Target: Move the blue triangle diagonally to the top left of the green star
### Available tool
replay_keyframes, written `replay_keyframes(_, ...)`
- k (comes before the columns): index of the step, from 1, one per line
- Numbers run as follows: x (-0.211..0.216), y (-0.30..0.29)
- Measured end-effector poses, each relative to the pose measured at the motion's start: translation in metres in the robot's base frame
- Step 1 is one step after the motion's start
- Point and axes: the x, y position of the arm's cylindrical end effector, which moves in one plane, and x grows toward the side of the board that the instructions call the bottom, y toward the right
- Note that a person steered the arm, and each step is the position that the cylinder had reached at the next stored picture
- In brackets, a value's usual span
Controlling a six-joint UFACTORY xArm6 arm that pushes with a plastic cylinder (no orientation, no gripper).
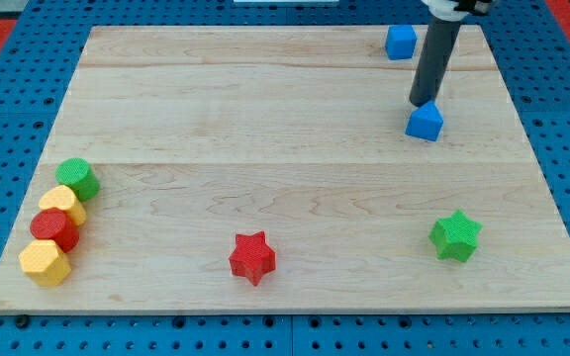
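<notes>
The blue triangle (425,122) lies on the wooden board (265,129) in the upper right part. My tip (422,102) is just above it in the view, touching or almost touching its top edge. The green star (455,235) lies lower right, well below the triangle and slightly to the view's right of it.
A blue cube (400,42) sits near the top edge, left of the rod. A red star (252,258) lies at bottom centre. At the lower left stand a green cylinder (77,179), a yellow block (62,204), a red cylinder (54,229) and another yellow block (45,263).
</notes>
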Motion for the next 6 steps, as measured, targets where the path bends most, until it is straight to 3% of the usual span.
replay_keyframes(2,0.012,0.023)
replay_keyframes(5,0.030,-0.040)
replay_keyframes(6,0.048,-0.014)
